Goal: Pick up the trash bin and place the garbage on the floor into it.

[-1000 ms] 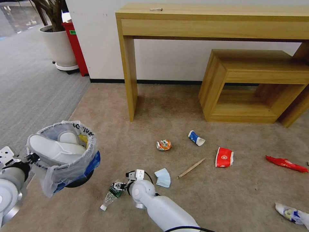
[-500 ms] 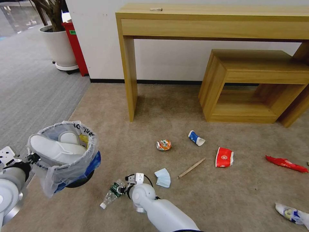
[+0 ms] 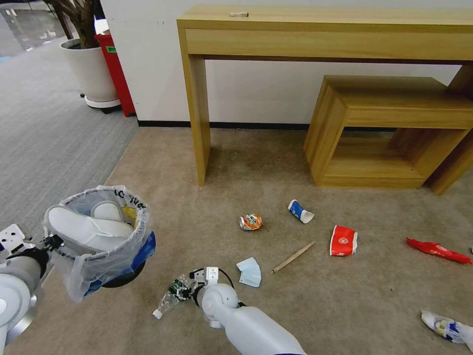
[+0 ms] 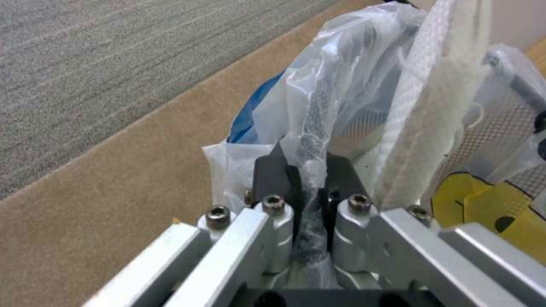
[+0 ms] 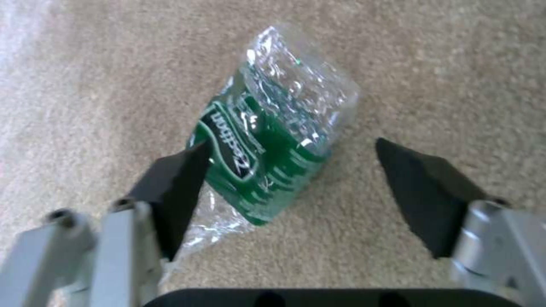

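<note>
Nearest the robot, the right end effector [image 5: 287, 170] hangs low over the tan carpet [image 3: 276, 162] with its jaws spread wide, and the crushed bottle [image 5: 273, 145] lies on the floor between them, its green label close against one black fingertip [image 5: 176, 179] and well clear of the other. In the head view that bottle [image 3: 170, 298] lies just to the left of the right end effector [image 3: 189, 291], white cap toward the robot. On the robot's left, the left end effector [image 4: 304, 183] is closed on the rim of the trash bin [image 3: 101, 236], pinching the clear liner bag [image 4: 330, 94] and the rim together and holding the bin up off the floor. Two white slippers [image 3: 86, 228] and a yellow wrapper [image 4: 483, 209] sit inside the bin, and blue plastic [image 3: 143, 249] shows near its base. Just beyond the bottle a blue mask [image 3: 249, 271] lies flat on the carpet, with a wooden stick [image 3: 293, 257] beside it. Farther out are a crushed can [image 3: 251, 222], a blue and white paper cup [image 3: 300, 211], a flattened red cup [image 3: 343, 241] and a red wrapper [image 3: 437, 250]; a white wrapper [image 3: 446, 326] lies at the right edge. Behind the litter a long wooden bench [image 3: 325, 29] stands against the wall with a low wooden shelf [image 3: 389, 133] under it.
</note>
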You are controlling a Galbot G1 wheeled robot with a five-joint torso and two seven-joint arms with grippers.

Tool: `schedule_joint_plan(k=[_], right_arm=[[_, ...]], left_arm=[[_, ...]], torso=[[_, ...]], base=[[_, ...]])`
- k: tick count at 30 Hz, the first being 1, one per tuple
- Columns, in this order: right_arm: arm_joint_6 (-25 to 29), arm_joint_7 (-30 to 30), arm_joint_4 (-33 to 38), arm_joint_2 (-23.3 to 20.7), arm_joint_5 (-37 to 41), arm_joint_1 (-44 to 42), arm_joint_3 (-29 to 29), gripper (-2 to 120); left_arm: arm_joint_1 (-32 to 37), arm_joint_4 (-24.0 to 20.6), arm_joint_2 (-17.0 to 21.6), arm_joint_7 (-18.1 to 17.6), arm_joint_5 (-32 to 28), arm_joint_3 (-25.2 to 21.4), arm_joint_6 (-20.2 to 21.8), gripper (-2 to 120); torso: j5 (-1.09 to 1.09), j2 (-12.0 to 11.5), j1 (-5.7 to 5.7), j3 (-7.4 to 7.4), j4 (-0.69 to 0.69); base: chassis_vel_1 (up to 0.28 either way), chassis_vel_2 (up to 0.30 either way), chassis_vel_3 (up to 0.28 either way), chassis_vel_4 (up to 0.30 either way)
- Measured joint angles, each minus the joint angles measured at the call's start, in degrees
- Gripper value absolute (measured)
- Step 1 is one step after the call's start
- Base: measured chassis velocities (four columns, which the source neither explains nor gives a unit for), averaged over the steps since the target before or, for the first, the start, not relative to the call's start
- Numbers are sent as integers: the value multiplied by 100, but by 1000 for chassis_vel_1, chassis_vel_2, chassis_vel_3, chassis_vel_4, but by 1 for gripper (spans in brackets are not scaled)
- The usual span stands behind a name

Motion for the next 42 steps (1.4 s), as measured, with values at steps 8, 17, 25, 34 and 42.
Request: schedule_joint_plan(k=[8, 17, 25, 34, 42], right_arm=[[91, -444, -167, -1, -172, 68, 36, 100], [197, -748, -438, -1, -339, 130, 95, 89], [256, -941, -560, -1, -480, 122, 106, 59], [363, -1203, -520, -1, -596, 77, 101, 30], [605, -1436, -458, -1, -723, 70, 116, 26]], left_arm=[[3, -42, -34, 9, 63, 63, 0, 2], [-5, -50, -67, 16, 116, 109, 0, 2], [-7, -26, -80, 43, 142, 127, 0, 2], [-17, -8, -79, 50, 153, 144, 0, 2], [-45, 30, -75, 64, 176, 189, 0, 2]], torso=[[0, 0, 0, 0, 0], [0, 0, 0, 0, 0], [0, 0, 0, 0, 0], [0, 0, 0, 0, 0], [-1, 0, 0, 0, 0]], base=[[0, 0, 0, 0], [0, 0, 0, 0], [0, 0, 0, 0], [0, 0, 0, 0], [0, 0, 0, 0]])
